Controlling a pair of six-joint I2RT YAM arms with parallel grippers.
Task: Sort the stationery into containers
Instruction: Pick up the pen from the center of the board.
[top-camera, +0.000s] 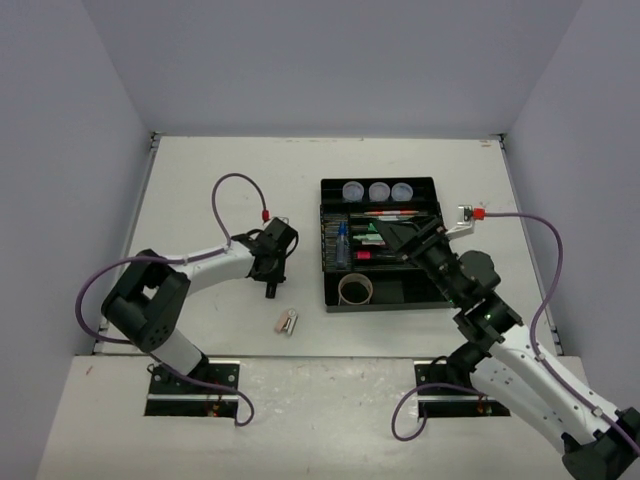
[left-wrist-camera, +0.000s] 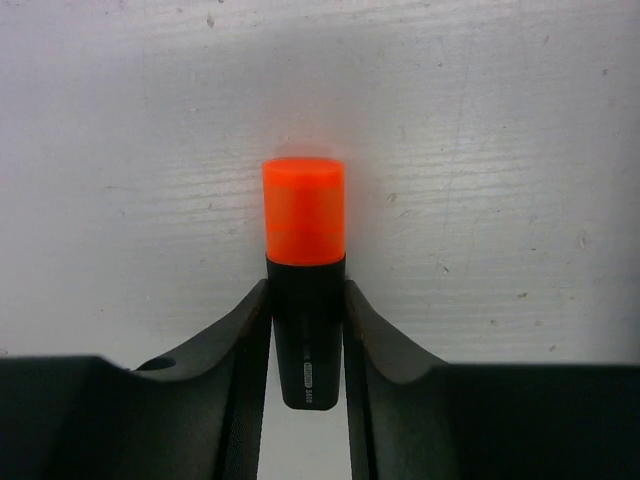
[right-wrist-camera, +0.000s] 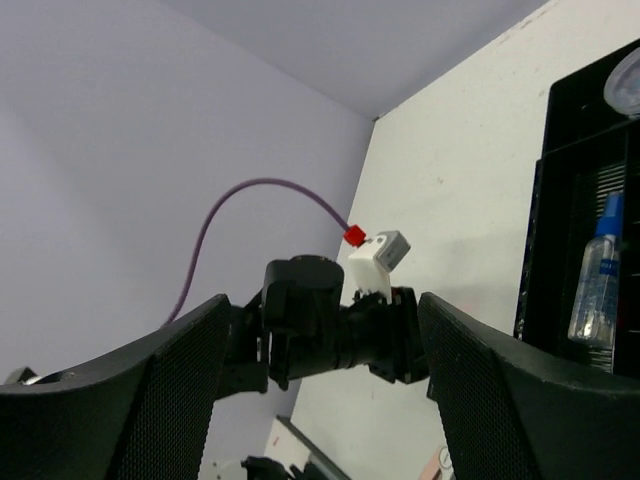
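A top view is showing a white table (top-camera: 200, 200) with two robot arms reaching from the near edge. The left gripper (top-camera: 271, 272) is hanging low over the table at centre left. In its wrist view its two dark fingers (left-wrist-camera: 240, 340) are pressing on either side of the black body of an orange highlighter (left-wrist-camera: 305, 285), gripping it, with the bright orange cap pointing to 12 o'clock beyond the fingertips. Whether the highlighter is touching the table cannot be told. A black organiser tray (top-camera: 400, 292) is sitting at 3 o'clock from that gripper, well apart from it. A small pink-and-silver stapler (top-camera: 287, 322) is lying on the table at about 5 o'clock from it, near. Inside the tray, three round clear tubs (top-camera: 379, 191) are lining the far section, a blue-capped bottle (top-camera: 343, 243) is lying in a slot near the left wall, and a tan tape roll (top-camera: 355, 289) is sitting in the near section. The right gripper (right-wrist-camera: 320, 300) is hovering over the tray's right half, its jaws spread wide with nothing between them.
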